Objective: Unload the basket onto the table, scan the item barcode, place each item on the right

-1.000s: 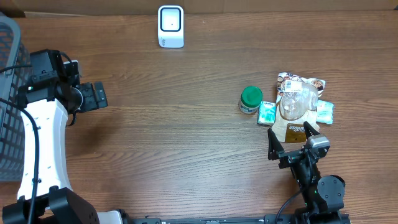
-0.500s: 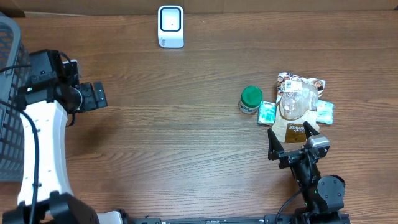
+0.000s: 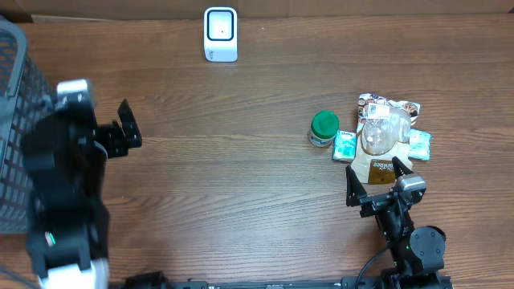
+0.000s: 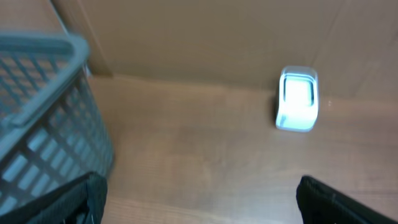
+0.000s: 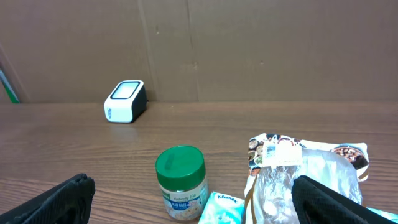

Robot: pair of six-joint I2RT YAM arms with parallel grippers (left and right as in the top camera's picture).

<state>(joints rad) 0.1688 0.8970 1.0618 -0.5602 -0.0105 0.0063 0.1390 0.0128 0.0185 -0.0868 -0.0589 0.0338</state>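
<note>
A: What sits at the far left of the overhead frame?
B: A grey mesh basket (image 3: pixel 11 120) at the left edge, on the wooden table (image 3: pixel 241 185). Just right of it is the left arm, blurred, with the left gripper (image 3: pixel 131 128) pointing right, jaws spread wide and empty
A: And the wrist view there?
B: It shows the basket at the left and the scanner (image 4: pixel 298 99) at upper right, against a cardboard wall. Both fingers sit at the bottom corners, far apart, with nothing between them
A: Where is the scanner from above?
B: Upper centre, near the table's far edge, well apart from both arms
A: The items?
B: Right of centre. A jar (image 3: pixel 324 128) with a green lid stands upright. Just right of it lies a heap: a tissue pack (image 3: pixel 344 145), a snack bag (image 3: pixel 374 164) with a clear packet (image 3: pixel 377 136) on top, and another tissue pack (image 3: pixel 420 144) at the heap's right side
A: The right gripper?
B: The right gripper (image 3: pixel 376 180) is at the heap's lower edge, jaws wide, holding nothing; I cannot tell whether the fingers touch the bag
</note>
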